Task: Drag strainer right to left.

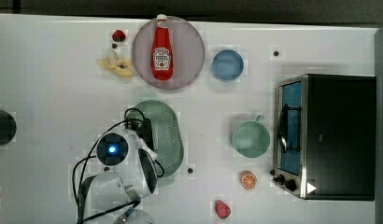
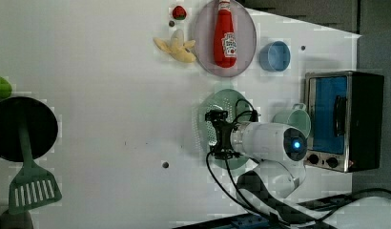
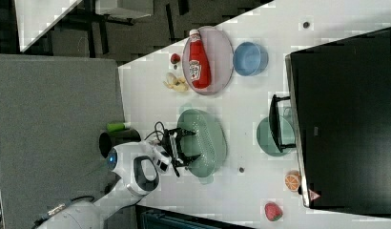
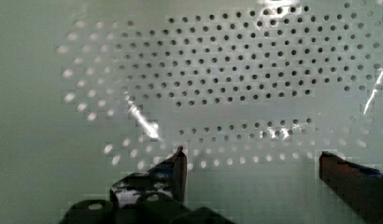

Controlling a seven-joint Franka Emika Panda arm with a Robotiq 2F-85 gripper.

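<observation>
With the claw (image 3: pixel 188 145) spread wide over the strainer (image 3: pixel 205 138), lower one finger inside its wall, then drag steadily.

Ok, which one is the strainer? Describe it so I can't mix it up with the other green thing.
In the top view, start at the toaster oven on the top view's right and go left past the round green cup. The strainer lies next, below the plate holding the ketchup bottle. It is the larger pale-green oval dotted with small holes; the cup is smooth with a handle.
</observation>
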